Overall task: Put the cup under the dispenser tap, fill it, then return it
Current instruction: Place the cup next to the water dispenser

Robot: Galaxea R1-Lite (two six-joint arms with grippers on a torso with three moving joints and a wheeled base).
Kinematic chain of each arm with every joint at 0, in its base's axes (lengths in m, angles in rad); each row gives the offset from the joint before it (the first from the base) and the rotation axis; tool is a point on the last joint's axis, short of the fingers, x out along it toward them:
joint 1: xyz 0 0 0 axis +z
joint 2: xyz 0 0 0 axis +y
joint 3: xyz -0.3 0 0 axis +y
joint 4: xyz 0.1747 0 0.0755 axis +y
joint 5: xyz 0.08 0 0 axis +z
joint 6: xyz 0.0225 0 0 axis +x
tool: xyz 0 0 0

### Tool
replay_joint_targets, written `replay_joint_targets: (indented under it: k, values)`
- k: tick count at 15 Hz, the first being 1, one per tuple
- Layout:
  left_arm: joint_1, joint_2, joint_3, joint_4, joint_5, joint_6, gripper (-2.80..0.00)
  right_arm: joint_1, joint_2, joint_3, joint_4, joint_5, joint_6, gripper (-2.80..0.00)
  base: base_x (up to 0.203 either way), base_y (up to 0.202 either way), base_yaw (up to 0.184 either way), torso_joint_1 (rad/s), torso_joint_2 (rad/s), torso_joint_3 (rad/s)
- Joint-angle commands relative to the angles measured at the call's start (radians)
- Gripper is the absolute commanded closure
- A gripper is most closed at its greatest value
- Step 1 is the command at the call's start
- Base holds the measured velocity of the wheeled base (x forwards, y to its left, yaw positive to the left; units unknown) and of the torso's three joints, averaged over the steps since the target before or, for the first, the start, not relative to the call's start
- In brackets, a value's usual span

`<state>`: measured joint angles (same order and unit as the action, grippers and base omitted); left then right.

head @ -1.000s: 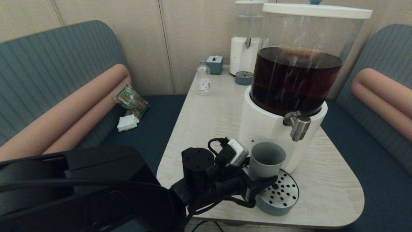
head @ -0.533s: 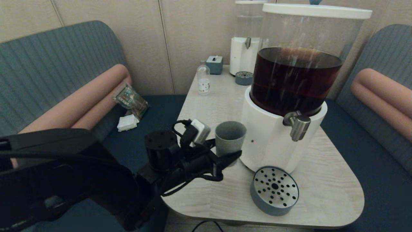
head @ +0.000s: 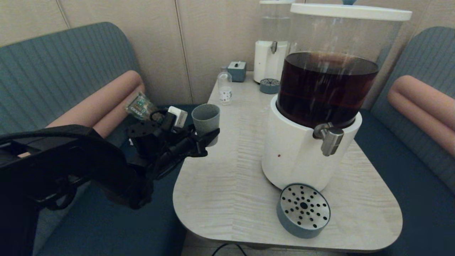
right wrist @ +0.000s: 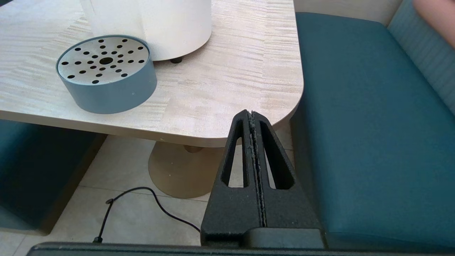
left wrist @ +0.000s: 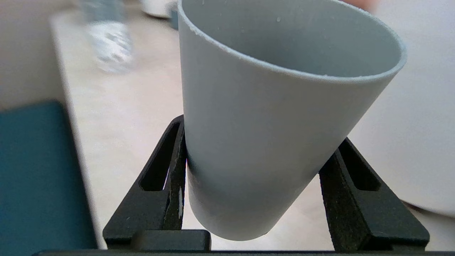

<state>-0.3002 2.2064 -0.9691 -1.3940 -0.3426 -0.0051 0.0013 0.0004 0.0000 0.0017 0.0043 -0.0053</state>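
1. Now left gripper point(head: 208, 137) clamps the cup point(head: 206, 119) w/ both fingers point(left wrist: 170, 177), upright, held over table point(head: 231, 177) left edge.
2. Cup well apart from dispenser tap point(head: 328, 137) & drip tray point(head: 303, 209).
3. Right gripper point(right wrist: 253, 117) pressed closed, empty, beside table's near corner.

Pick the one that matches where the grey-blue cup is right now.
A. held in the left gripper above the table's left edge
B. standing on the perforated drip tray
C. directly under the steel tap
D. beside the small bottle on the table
A: the left gripper is shut on the cup at the table edge, away from the drip tray and the dispenser tap.
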Motion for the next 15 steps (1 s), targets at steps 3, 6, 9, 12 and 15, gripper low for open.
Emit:
replay_joint_targets:
  k: [3,6,9,12,15]
  values:
    - [0.025,0.165,-0.149,-0.008,-0.003,-0.001,0.0,0.0,0.0,0.0,0.0,0.0,-0.001,0.0,0.0,0.0,0.0,0.0,0.0,0.0]
    - [0.026,0.232,-0.182,-0.011,-0.003,-0.002,0.0,0.0,0.0,0.0,0.0,0.0,-0.001,0.0,0.0,0.0,0.0,0.0,0.0,0.0]
    - [0.026,0.257,-0.183,-0.014,-0.004,-0.004,0.0,0.0,0.0,0.0,0.0,0.0,-0.001,0.0,0.0,0.0,0.0,0.0,0.0,0.0]
    - [0.024,0.268,-0.189,-0.013,-0.003,-0.005,0.0,0.0,0.001,0.0,0.0,0.002,-0.001,0.0,0.0,0.0,0.0,0.0,0.0,0.0]
    - [0.024,0.268,-0.194,-0.01,-0.003,-0.006,0.0,0.0,0.001,0.0,0.0,0.0,-0.001,0.0,0.0,0.0,0.0,0.0,0.0,0.0]
